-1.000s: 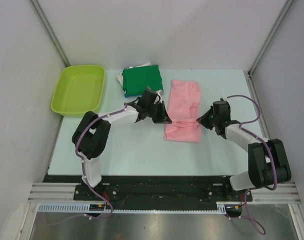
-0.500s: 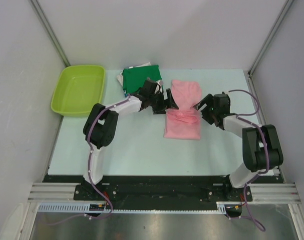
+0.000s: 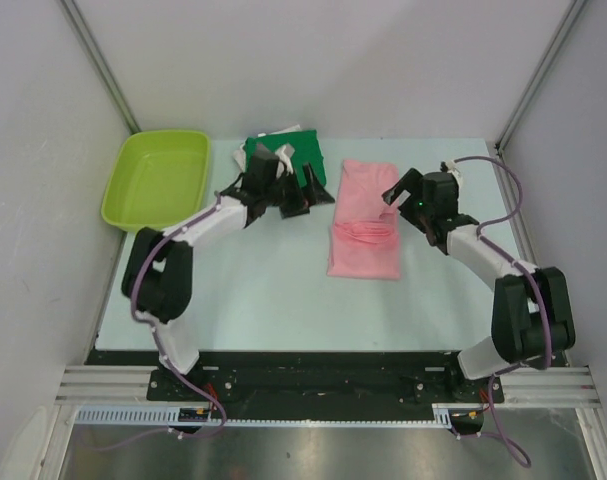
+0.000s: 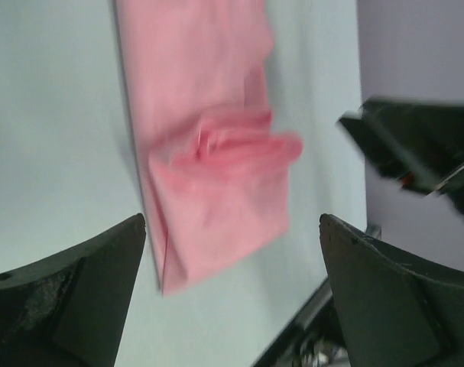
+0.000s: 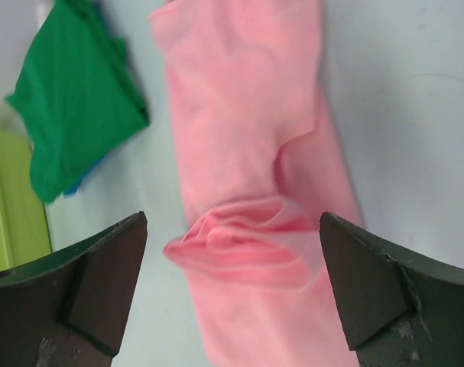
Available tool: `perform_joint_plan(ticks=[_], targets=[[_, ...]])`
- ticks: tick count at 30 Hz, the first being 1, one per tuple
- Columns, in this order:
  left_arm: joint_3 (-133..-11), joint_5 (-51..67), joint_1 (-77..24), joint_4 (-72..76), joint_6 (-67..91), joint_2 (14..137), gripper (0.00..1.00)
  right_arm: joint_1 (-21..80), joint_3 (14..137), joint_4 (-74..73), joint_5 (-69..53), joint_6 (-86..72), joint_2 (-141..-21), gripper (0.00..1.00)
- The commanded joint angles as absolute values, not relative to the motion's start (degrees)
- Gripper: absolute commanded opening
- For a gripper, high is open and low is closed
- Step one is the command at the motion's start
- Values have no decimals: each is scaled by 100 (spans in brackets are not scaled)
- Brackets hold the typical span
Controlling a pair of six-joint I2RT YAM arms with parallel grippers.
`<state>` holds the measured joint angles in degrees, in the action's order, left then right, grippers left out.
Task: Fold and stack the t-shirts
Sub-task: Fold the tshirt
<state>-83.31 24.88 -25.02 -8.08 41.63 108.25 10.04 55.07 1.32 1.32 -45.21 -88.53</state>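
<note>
Pink t-shirt (image 3: 364, 222) lies flat on the table (image 3: 243, 290), right of centre, as 1 long strip with a bunched ridge across its middle. Looks like the sides are in but the cross-fold isn't done. Stacking onto the green-topped pile (image 3: 271, 152) beside the lime tub (image 3: 159, 178) is also left. Left gripper (image 3: 305, 192) and right gripper (image 3: 396, 195) both have fingers spread wide, holding nothing. Versus 0.5 s ago, both have let go of the shirt's mid edges and backed off, the left now over the pile's near corner. The ridge stays.
</note>
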Motion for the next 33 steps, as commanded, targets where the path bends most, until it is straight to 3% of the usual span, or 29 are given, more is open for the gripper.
perform_joint_plan(ticks=[1,6,12,18,33], targets=[[-6367,2391,-2873,224,4482,9521,100,1599,5205,-562,703,-3622,-7912,100],[-4688,2312,-3234,1220,4851,8737,100,2056,5159,-861,-278,-3305,-7813,100],[-3772,2460,-3524,2767,5264,8631,100,2145,5168,-958,-1238,-3287,-8533,100],[-3700,2575,-3542,3191,5309,8780,100,2136,5194,-545,-1687,-3392,-9245,100],[-3920,2768,-3533,3146,5159,9149,100,1609,5625,262,-1468,-3612,-9808,99]])
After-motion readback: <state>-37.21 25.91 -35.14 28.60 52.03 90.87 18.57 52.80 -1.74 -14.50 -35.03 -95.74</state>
